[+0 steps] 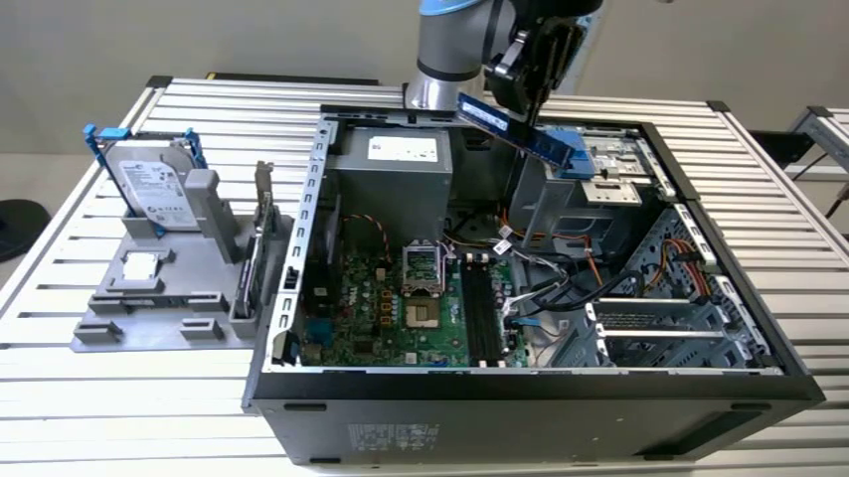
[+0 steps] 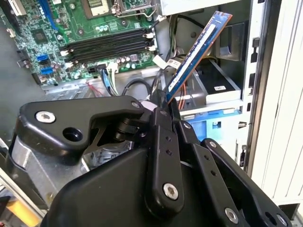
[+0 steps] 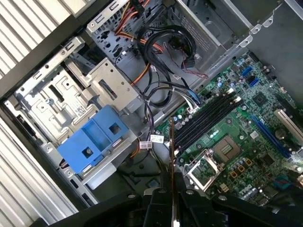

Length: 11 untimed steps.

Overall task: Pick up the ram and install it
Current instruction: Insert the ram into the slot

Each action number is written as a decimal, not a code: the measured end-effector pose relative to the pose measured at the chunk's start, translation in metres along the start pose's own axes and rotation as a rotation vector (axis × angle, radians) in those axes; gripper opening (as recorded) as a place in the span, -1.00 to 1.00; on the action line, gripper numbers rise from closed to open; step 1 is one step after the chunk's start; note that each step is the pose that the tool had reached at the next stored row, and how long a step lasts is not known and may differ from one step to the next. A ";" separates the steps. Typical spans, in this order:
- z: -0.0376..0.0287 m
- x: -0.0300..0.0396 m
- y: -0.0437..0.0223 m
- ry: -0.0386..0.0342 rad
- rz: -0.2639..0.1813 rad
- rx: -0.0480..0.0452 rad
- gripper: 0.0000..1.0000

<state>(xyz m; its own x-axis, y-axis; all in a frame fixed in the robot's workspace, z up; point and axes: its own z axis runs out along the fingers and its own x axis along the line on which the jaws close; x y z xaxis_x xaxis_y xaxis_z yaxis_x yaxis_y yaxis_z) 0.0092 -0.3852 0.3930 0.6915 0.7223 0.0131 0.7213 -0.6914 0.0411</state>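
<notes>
My gripper (image 1: 526, 107) is shut on the ram (image 1: 515, 129), a narrow blue board held tilted above the back of the open computer case (image 1: 531, 383). In the second wrist view the ram (image 2: 199, 54) sticks out slantwise from between the fingers (image 2: 163, 137), over the cables and drive bay. It appears edge-on as a thin line (image 3: 171, 151) in the first wrist view. The black memory slots (image 1: 484, 318) lie on the green motherboard (image 1: 385, 313) well below the ram, and show in both wrist views (image 2: 109, 45) (image 3: 208, 118). They look unfilled.
A grey fixture (image 1: 146, 318) on the slatted table at the exterior view's left holds a silver hard drive in a blue bracket (image 1: 153, 184) and an upright expansion card (image 1: 261, 209). Inside the case are a power supply (image 1: 392, 164), a blue drive caddy (image 3: 97, 137) and loose cables (image 3: 165, 47).
</notes>
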 end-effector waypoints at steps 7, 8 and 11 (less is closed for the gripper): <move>0.0000 0.0000 0.0000 -0.0023 0.056 -0.0007 -1.00; 0.0000 0.0001 0.0000 -0.0026 0.064 -0.0008 -1.00; 0.0000 0.0000 0.0000 -0.0036 0.087 -0.0011 -1.00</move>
<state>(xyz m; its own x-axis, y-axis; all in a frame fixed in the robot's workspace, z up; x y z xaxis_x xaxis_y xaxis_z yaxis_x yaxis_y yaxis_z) 0.0093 -0.3852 0.3930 0.7520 0.6591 0.0131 0.6582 -0.7518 0.0410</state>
